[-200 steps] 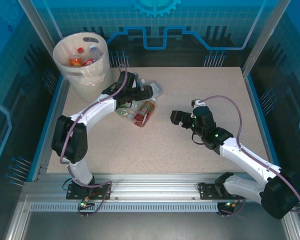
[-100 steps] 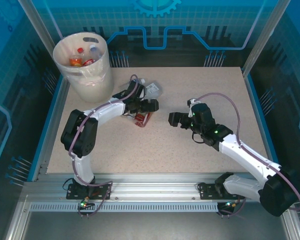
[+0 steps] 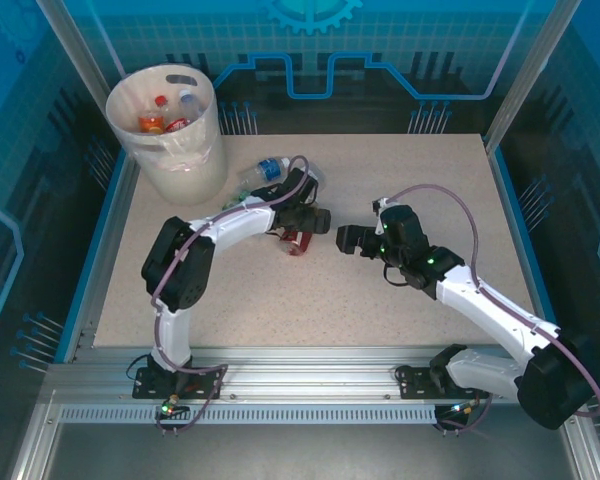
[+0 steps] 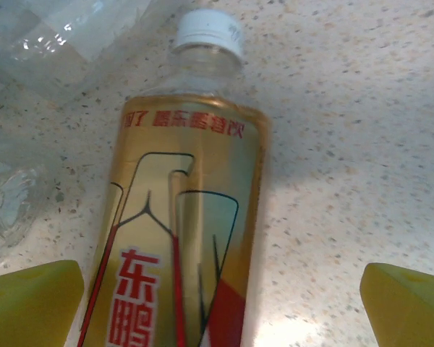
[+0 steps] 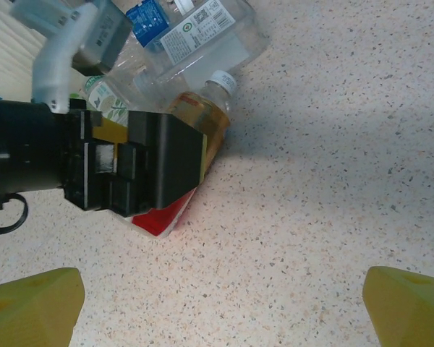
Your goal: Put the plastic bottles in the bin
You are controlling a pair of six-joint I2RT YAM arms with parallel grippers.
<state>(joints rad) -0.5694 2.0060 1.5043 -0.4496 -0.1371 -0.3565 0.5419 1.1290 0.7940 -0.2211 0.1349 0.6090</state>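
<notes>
Left gripper (image 3: 312,222) swung from bin (image 3: 185,165) side out over orange tea bottle (image 4: 184,217); jaws wide, empty, straddled its long axis, cap pointing away. Right gripper (image 3: 348,238) gaped empty, farther.

Glossy plastic btl (image 4: 184,152), matt speckled tabletop (image 4: 347,130)

An amber-gold bottle (image 4: 181,238) is seen between the yellow fingertips (image 4: 29,303) of the left claw (image 4: 217,311): white cap, red lettering, a red patch lower down. Under the claw, a beige table (image 4: 347,144) flecked with dark specks is shown. Just beyond it, clear bottles (image 5: 217,43) are picked out, labelled white, blue and green.
</notes>
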